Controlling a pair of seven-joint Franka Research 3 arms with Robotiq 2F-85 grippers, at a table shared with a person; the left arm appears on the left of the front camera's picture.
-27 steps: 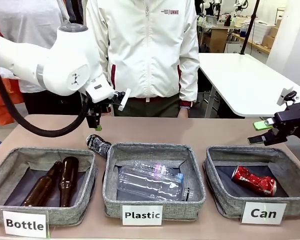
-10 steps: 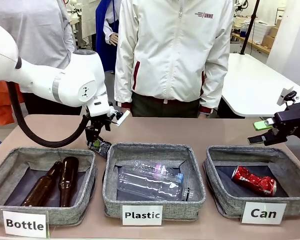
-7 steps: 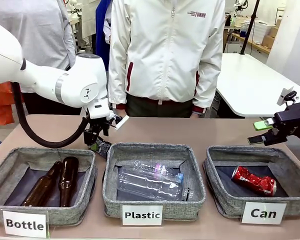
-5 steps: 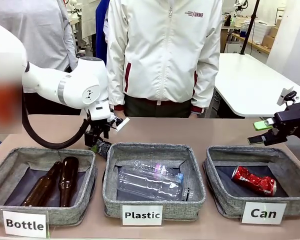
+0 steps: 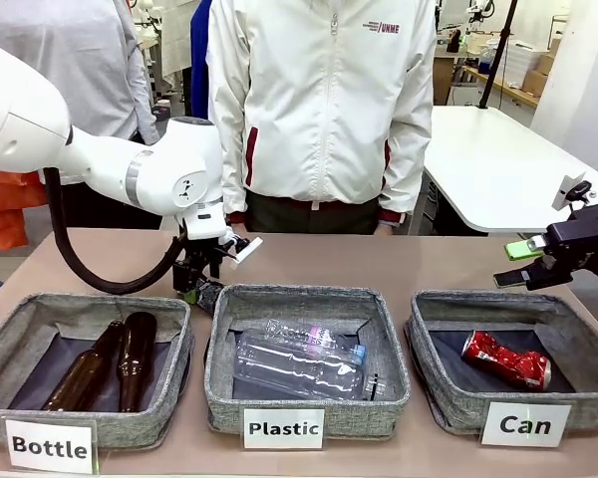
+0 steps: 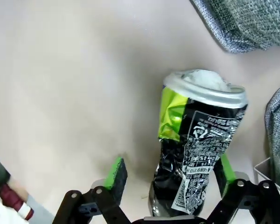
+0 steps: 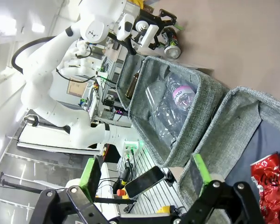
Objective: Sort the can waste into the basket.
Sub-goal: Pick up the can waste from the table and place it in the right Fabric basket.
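Observation:
A crushed dark can (image 5: 206,293) with printed markings and a green patch lies on the table behind the gap between two bins. My left gripper (image 5: 193,283) is lowered over it. In the left wrist view the can (image 6: 196,135) sits between the open fingers of my left gripper (image 6: 170,169); the right pad is at its side and the left pad stands off it. A red crushed can (image 5: 505,359) lies inside the grey basket (image 5: 456,403) labelled "Can". My right gripper (image 5: 515,265) hovers open above that basket's far right corner, holding nothing; in its own view, my right gripper (image 7: 144,173) looks over the red can (image 7: 270,179).
A bin labelled "Plastic" (image 5: 219,398) holds clear bottles. Another labelled "Bottle" (image 5: 169,408) holds brown glass bottles. A person in a white jacket (image 5: 324,110) stands at the far edge. A white table (image 5: 498,159) is at the back right.
My left arm has come down onto the dark can and shifted slightly right, its fingers now around it. The person has stepped right. The right arm has not moved.

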